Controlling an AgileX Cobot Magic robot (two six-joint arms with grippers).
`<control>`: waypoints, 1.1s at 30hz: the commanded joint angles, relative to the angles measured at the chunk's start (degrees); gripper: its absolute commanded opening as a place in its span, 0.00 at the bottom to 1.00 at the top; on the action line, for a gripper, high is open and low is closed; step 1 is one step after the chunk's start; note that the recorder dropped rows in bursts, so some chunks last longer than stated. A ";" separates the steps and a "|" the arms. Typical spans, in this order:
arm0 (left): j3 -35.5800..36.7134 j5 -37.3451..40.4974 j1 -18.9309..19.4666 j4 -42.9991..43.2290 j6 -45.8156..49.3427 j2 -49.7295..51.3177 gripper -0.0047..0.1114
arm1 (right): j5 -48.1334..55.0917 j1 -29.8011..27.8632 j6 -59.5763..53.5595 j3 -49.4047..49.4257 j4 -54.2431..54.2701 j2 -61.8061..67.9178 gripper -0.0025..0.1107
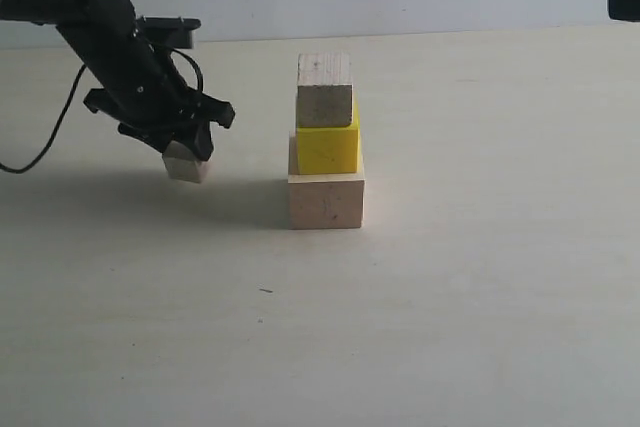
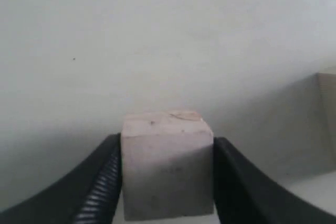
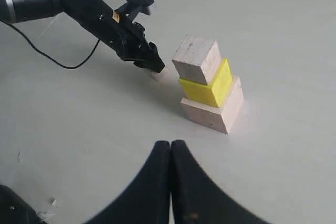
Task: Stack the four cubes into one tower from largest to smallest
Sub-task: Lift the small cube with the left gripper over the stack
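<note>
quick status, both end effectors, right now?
Left end effector: closed on the small wood cube, fingers against both its sides.
Right end effector: shut, holding nothing.

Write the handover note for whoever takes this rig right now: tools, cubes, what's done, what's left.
Left tool: fingers against both sides of the smallest wood cube, which is on or just above the table, left of the stack.
Right tool: shut, empty, held back from the stack.
Done: big wood cube, yellow cube and medium wood cube are stacked in that order, slightly twisted against each other.
Left: lift the smallest wood cube and set it on top.
</note>
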 commanded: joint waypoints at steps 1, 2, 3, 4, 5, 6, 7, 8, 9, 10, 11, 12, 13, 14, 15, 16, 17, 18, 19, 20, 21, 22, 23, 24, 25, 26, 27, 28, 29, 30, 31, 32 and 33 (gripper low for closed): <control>-2.43 5.77 1.10 -0.25 3.75 -6.30 0.04 | -0.24 -0.07 -0.46 0.30 -0.47 -0.15 0.02; -4.00 8.09 1.64 -0.69 5.61 -7.49 0.04 | -0.24 -0.07 -0.46 0.30 -0.47 -0.15 0.02; -5.54 10.15 1.88 -0.96 7.41 -8.31 0.04 | -0.24 -0.07 -0.46 0.30 -0.47 -0.15 0.02; -7.81 13.22 2.36 -1.39 9.92 -9.15 0.04 | -0.24 -0.07 -0.46 0.30 -0.47 -0.15 0.02; -10.34 16.52 2.83 -2.15 12.14 -9.74 0.04 | -0.24 -0.07 -0.46 0.30 -0.61 -0.15 0.02; -12.46 19.70 3.11 -3.44 14.14 -10.01 0.04 | -0.35 -0.07 -0.46 0.30 -0.70 -0.15 0.02; -17.76 23.31 3.56 -6.72 17.48 -10.18 0.04 | -0.35 -0.07 -0.57 0.30 -0.83 -0.15 0.02; -20.19 23.31 3.56 -7.82 18.39 -10.18 0.04 | -0.35 -0.07 -0.84 0.30 -0.84 -0.15 0.02; -22.37 23.31 3.56 -8.23 18.63 -10.07 0.04 | -0.35 -0.07 -1.21 0.30 -0.96 -0.15 0.02; -23.84 23.31 3.56 -8.22 17.96 -10.07 0.04 | -0.35 -0.07 -1.51 0.30 -0.96 -0.15 0.02; -26.14 23.31 3.17 -8.68 15.23 -10.07 0.04 | -0.35 -0.07 -2.15 0.30 -0.96 -0.04 0.02; -27.07 23.31 2.81 -8.68 13.18 -10.07 0.04 | -0.35 -0.07 -2.42 0.30 -0.96 -0.04 0.02; -27.93 23.31 2.04 -8.68 10.57 -10.07 0.04 | -0.35 -0.07 -2.51 0.30 -0.96 -0.04 0.02; -28.02 23.31 1.53 -8.68 9.80 -10.07 0.04 | -0.35 -0.07 -2.51 0.30 -0.96 -0.04 0.02; -28.02 23.31 0.22 -8.47 8.55 -10.07 0.04 | -0.24 -0.07 -2.44 0.30 -0.96 -0.04 0.02; -28.02 23.31 -0.54 -8.47 7.96 -10.07 0.04 | -0.12 -0.07 -2.44 0.30 -0.96 -0.04 0.02; -28.02 23.31 -2.03 -8.42 5.38 -10.07 0.04 | 0.18 -0.07 -2.44 0.30 -0.96 -0.04 0.02; -28.02 23.31 -2.65 -8.42 3.62 -10.07 0.04 | 0.31 -0.07 -2.44 0.30 -0.96 -0.04 0.02; -28.02 23.31 -3.94 -8.42 -0.62 -10.07 0.04 | 0.70 -0.07 -2.44 0.30 -0.96 -0.04 0.02; -28.02 23.31 -4.68 -8.16 -3.94 -10.07 0.04 | 0.81 -0.07 -2.44 0.30 -0.76 -0.04 0.02; -28.02 23.31 -5.29 -7.99 -7.46 -10.18 0.04 | 0.92 -0.07 -2.44 0.30 -0.17 -0.04 0.02; -28.02 23.31 -5.97 -7.73 -11.75 -10.18 0.04 | 0.92 -0.07 -2.44 0.30 0.16 -0.04 0.02; -28.06 23.31 -6.49 -7.43 -13.22 -10.18 0.04 | 0.92 -0.07 -2.44 0.30 0.16 -0.04 0.02; -28.06 23.31 -7.16 -6.78 -14.68 -10.18 0.04 | 0.92 -0.07 -2.34 0.30 0.14 -0.04 0.02; -28.06 23.31 -7.76 -5.79 -16.74 -10.18 0.04 | 0.92 -0.07 -2.34 0.30 0.14 -0.04 0.02; -28.06 23.31 -8.76 -4.47 -18.73 -10.18 0.04 | 0.71 -0.07 -2.02 0.30 0.14 -0.04 0.02; -28.06 23.31 -9.42 -3.88 -19.75 -10.18 0.04 | 0.71 -0.07 -1.75 0.30 0.03 -0.04 0.02; -28.06 23.31 -10.15 -3.42 -20.49 -10.18 0.04 | 0.60 -0.07 -1.49 0.30 -0.07 -0.04 0.02; -28.06 23.31 -10.74 -3.13 -20.91 -10.18 0.04 | 0.60 -0.07 -1.49 0.30 -0.07 -0.04 0.02; -28.06 23.31 -11.42 -2.92 -20.95 -10.18 0.04 | 0.60 -0.07 -1.49 0.30 -0.07 -0.04 0.02; -28.06 23.31 -12.05 -2.47 -21.49 -10.18 0.04 | 0.60 -0.07 -1.49 0.30 -0.07 -0.04 0.02; -28.06 23.31 -12.51 -1.82 -22.42 -10.18 0.04 | 0.60 -0.07 -1.49 0.30 -0.07 -0.04 0.02; -28.06 23.31 -12.87 -0.79 -23.50 -10.18 0.04 | 0.60 -0.07 -1.49 0.30 -0.07 -0.04 0.02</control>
